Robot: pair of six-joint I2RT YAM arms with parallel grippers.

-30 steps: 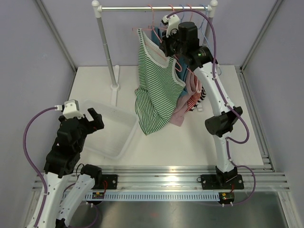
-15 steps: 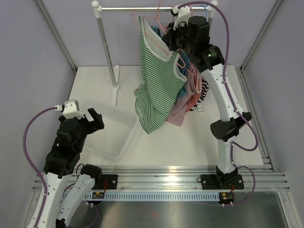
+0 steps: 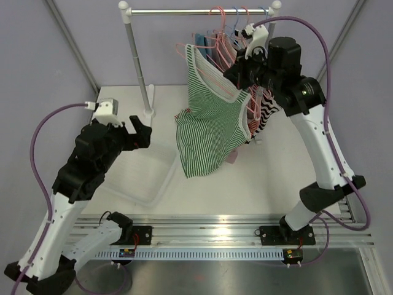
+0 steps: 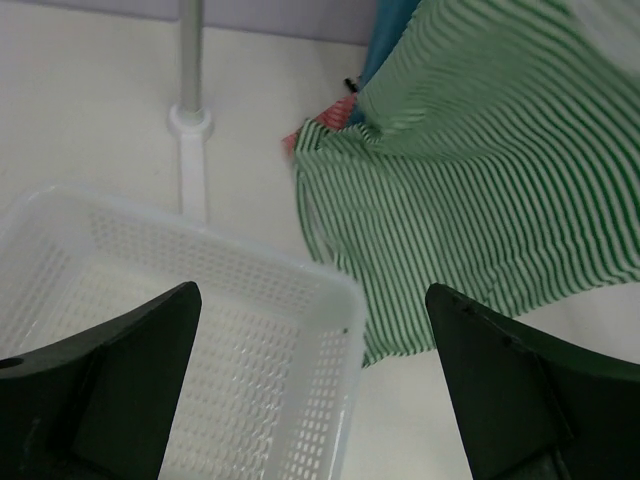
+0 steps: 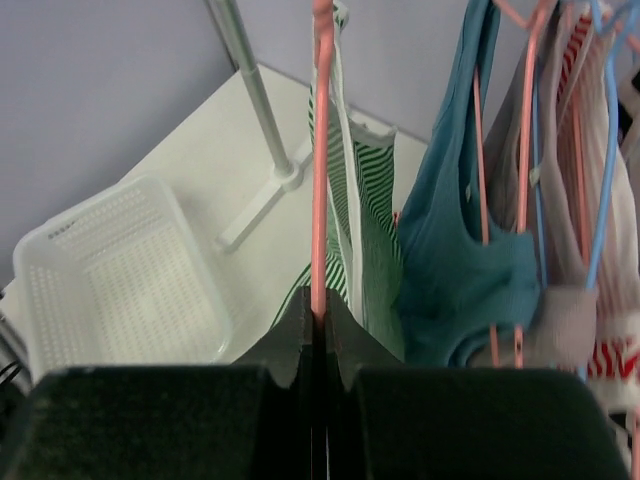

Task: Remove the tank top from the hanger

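Near left, the left gripper point(image 3: 140, 132) has its fingers spread wide above one white basket point(image 3: 144, 169). At centre, the right gripper point(image 5: 318, 325) clenches one pink hanger point(image 5: 319, 150) carrying the green-striped tank top point(image 3: 212, 123). The far garments point(image 5: 455, 260) on the rail point(image 3: 184, 11) overlap, so their number is unclear.

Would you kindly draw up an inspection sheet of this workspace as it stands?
Surface: white table; no stains seen.
Job's things: green striped tank top still on its pink hanger.
Clutter: white basket, empty; other garments hanging on the rail.
Grippers: right gripper shut on the pink hanger; left gripper open, holding nothing, above the basket.
Cables: purple cables arc from each arm.
Surroundings: plain lilac walls, metal frame posts.
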